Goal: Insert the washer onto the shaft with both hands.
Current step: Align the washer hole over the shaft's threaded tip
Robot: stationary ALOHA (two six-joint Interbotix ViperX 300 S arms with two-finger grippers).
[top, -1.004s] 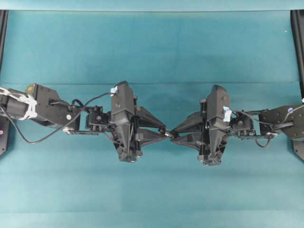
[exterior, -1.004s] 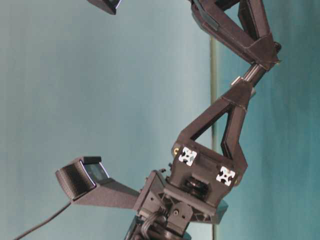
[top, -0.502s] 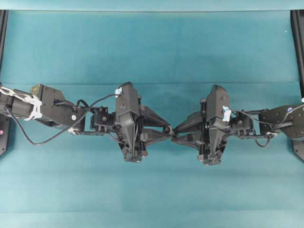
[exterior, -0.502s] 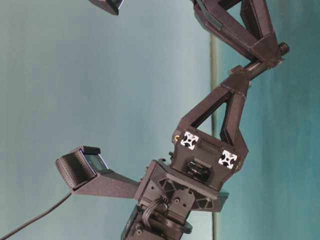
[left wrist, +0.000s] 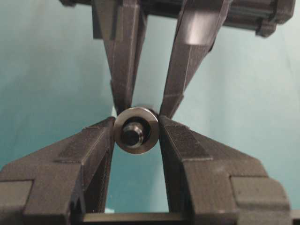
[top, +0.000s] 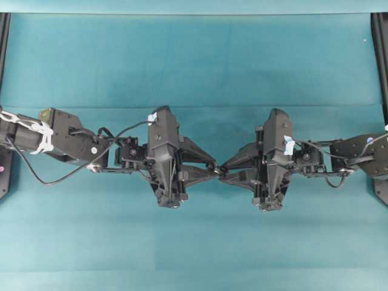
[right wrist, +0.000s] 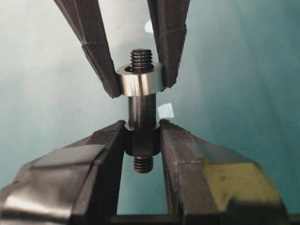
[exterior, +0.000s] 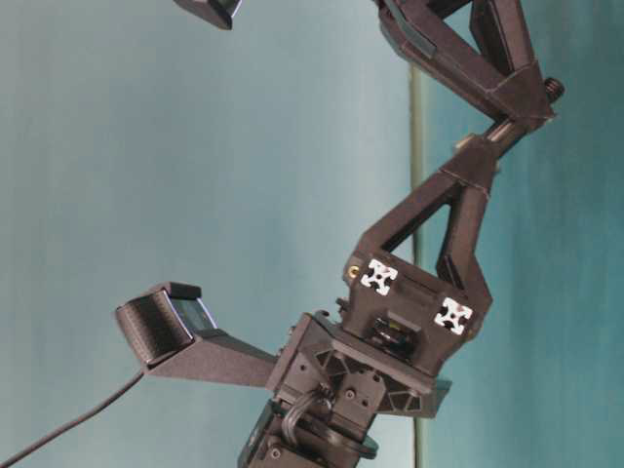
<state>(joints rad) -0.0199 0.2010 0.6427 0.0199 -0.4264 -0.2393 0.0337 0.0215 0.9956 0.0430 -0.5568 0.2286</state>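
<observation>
In the left wrist view my left gripper (left wrist: 136, 129) is shut on the rim of the grey washer (left wrist: 136, 130), and the dark shaft tip (left wrist: 132, 136) shows through its hole. The right wrist view has my right gripper (right wrist: 143, 136) shut on the thick lower part of the shaft (right wrist: 141, 110). There the washer (right wrist: 139, 82) rings the shaft's upper part, with the threaded end sticking out past it. Seen from overhead, the left gripper (top: 212, 170) and right gripper (top: 223, 171) meet tip to tip above the middle of the table. The washer and shaft are too small to make out there.
Teal cloth (top: 194, 60) covers the table under both arms. Black frame rails run along the left edge (top: 5, 60) and right edge (top: 382, 60). Small pale tape scraps (right wrist: 164, 111) lie on the cloth below the grippers.
My left gripper has moved only slightly, keeping the washer around the shaft. The right gripper has held still.
</observation>
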